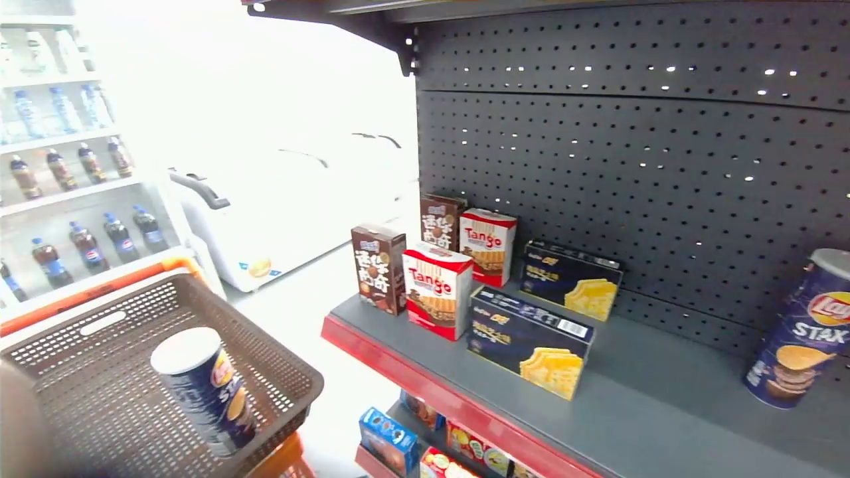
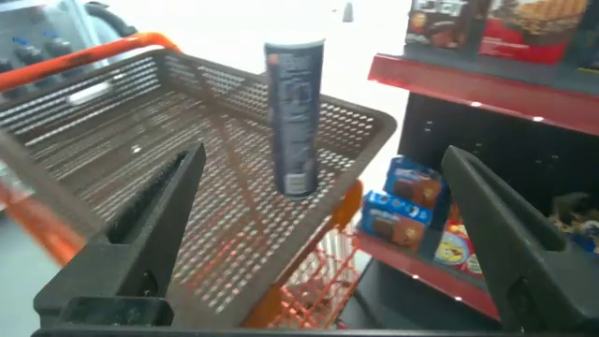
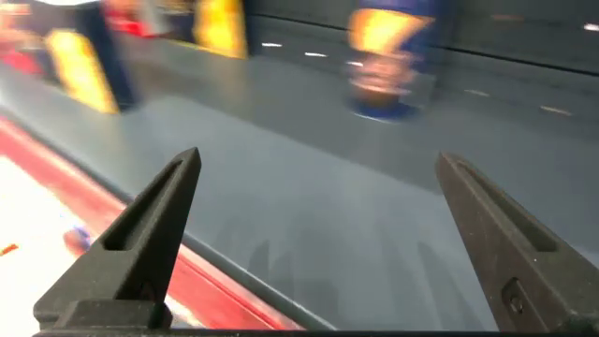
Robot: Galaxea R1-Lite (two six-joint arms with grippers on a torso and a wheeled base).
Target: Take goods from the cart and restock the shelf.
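A dark blue chips can (image 1: 202, 392) with a white lid stands upright in the brown mesh cart basket (image 1: 279, 358) at the lower left. In the left wrist view this can (image 2: 295, 117) is a short way ahead of my left gripper (image 2: 323, 154), which is open and empty above the basket (image 2: 374, 117). A second chips can (image 1: 800, 328) stands on the grey shelf (image 1: 651, 398) at the far right, just in front of the pegboard. My right gripper (image 3: 318, 155) is open and empty over the bare shelf (image 3: 309, 215), with that can (image 3: 388, 56) blurred beyond it.
On the shelf's left part stand brown boxes (image 1: 378, 269), red-and-white wafer boxes (image 1: 438, 299) and dark blue biscuit boxes (image 1: 531, 342). Free shelf room lies between these and the right-hand can. A lower shelf holds more goods (image 1: 388, 438). A drinks cooler (image 1: 66, 199) stands at the left.
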